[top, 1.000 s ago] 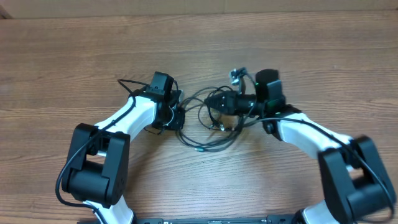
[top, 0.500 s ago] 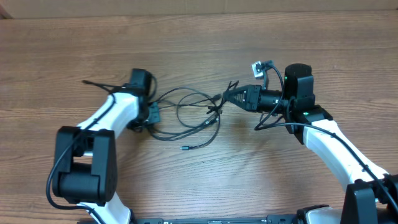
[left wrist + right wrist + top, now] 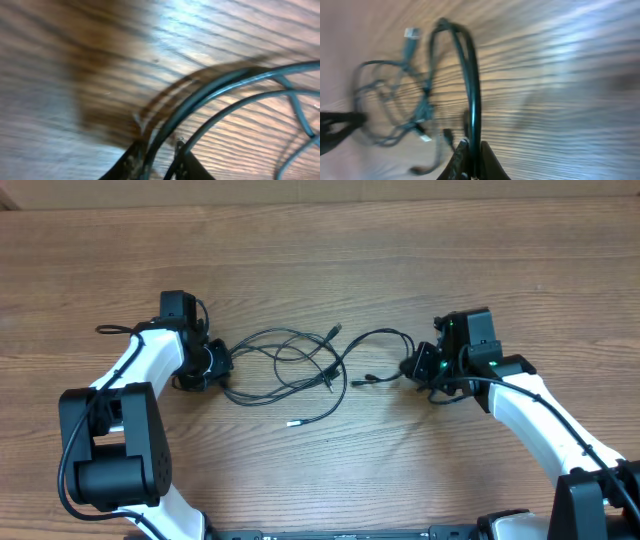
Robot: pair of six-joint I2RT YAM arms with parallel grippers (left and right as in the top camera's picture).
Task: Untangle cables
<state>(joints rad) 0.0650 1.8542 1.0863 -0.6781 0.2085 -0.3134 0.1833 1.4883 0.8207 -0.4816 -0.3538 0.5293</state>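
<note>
The thin black cables (image 3: 290, 365) lie spread in loose, crossing loops on the wooden table between the two arms. A silvery plug tip (image 3: 291, 423) points toward the left. My left gripper (image 3: 215, 365) is at the left end of the loops. In the left wrist view its jaws (image 3: 157, 150) stand slightly apart, with two cables (image 3: 210, 90) running loosely between them. My right gripper (image 3: 412, 367) is at the right end, shut on a cable (image 3: 472, 75) that arcs up from between its fingers. The rest of the tangle (image 3: 395, 100) lies beyond it, blurred.
The wooden table (image 3: 320, 260) stretches around the cables. Both white arms come in from the front corners: the left arm (image 3: 140, 370) and the right arm (image 3: 530, 410). Thick black wires run along them.
Both grippers have moved outward, away from each other, and the bunched tangle has stretched into wider loops. The left jaws have parted a little.
</note>
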